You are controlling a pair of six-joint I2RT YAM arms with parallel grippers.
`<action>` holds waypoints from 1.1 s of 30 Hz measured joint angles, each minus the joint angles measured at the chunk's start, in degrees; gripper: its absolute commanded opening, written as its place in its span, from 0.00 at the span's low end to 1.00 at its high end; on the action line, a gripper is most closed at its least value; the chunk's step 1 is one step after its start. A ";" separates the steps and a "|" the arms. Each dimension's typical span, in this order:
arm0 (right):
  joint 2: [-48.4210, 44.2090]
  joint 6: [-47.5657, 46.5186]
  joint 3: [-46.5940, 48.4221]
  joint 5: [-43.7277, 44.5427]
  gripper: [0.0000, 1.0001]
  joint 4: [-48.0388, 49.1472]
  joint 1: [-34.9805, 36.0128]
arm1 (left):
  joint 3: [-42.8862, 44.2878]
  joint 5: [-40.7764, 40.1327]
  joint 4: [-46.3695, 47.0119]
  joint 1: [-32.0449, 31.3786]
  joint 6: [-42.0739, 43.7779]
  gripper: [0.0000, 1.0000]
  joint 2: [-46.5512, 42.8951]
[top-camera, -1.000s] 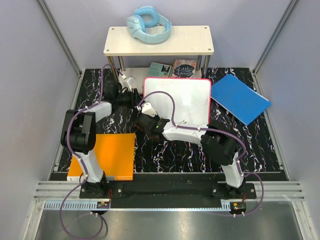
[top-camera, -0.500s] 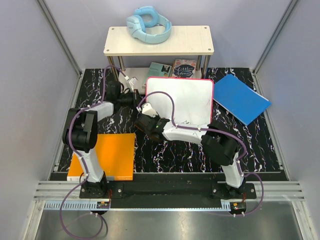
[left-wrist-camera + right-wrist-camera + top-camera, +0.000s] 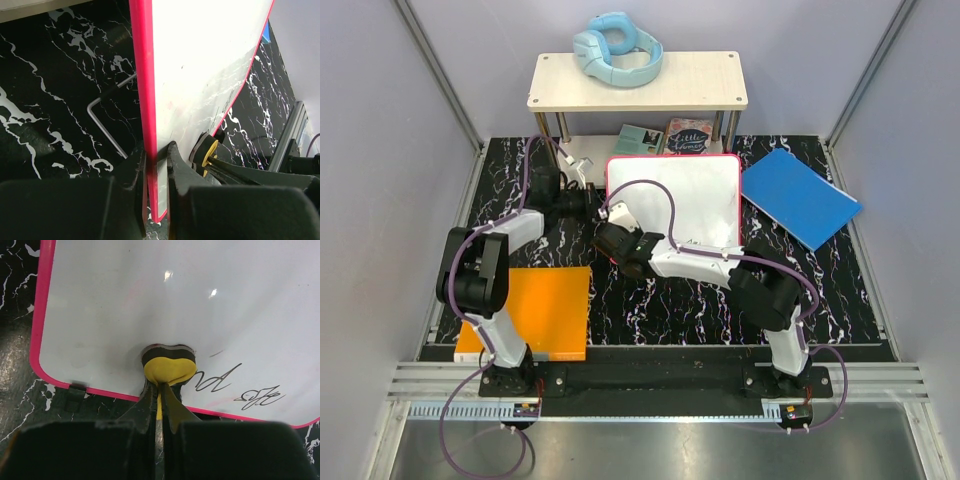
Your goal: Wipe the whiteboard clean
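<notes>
The whiteboard [image 3: 680, 195] has a red-pink rim and lies tilted near the table's middle back. Dark handwriting [image 3: 235, 389] sits near its lower edge. My left gripper [image 3: 592, 200] is shut on the board's left edge, and in the left wrist view the rim [image 3: 144, 75] runs straight between its fingers [image 3: 180, 170]. My right gripper [image 3: 161, 395] is shut on a yellow-backed eraser [image 3: 169, 367]. The eraser's dark pad is pressed against the board's lower left part, just left of the writing. From above, the right gripper [image 3: 620, 238] sits at the board's lower left corner.
A wooden shelf [image 3: 638, 82] with light-blue headphones [image 3: 617, 50] stands at the back, with books [image 3: 665, 138] under it. A blue sheet [image 3: 800, 197] lies right of the board and an orange sheet [image 3: 535, 312] at the front left. A bent metal wire [image 3: 102, 120] lies behind the board.
My left gripper has moved in and closed on the whiteboard's left edge. The board shifted slightly right, then back left. The right gripper with the eraser stayed at the lower left corner.
</notes>
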 measured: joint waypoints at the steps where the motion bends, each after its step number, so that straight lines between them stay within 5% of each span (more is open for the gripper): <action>1: -0.09 0.17 -0.02 -0.22 0.00 -0.04 -0.11 | -0.11 -0.28 -0.07 0.09 -0.02 0.00 -0.13; 16: -1.36 4.24 -0.68 -3.96 0.00 -0.26 -2.12 | -1.57 -1.88 0.68 0.37 -0.83 0.00 -1.03; 33: -4.13 8.31 -2.95 2.25 0.00 -2.54 -6.71 | -1.73 -1.81 0.96 0.44 -1.09 0.00 -1.05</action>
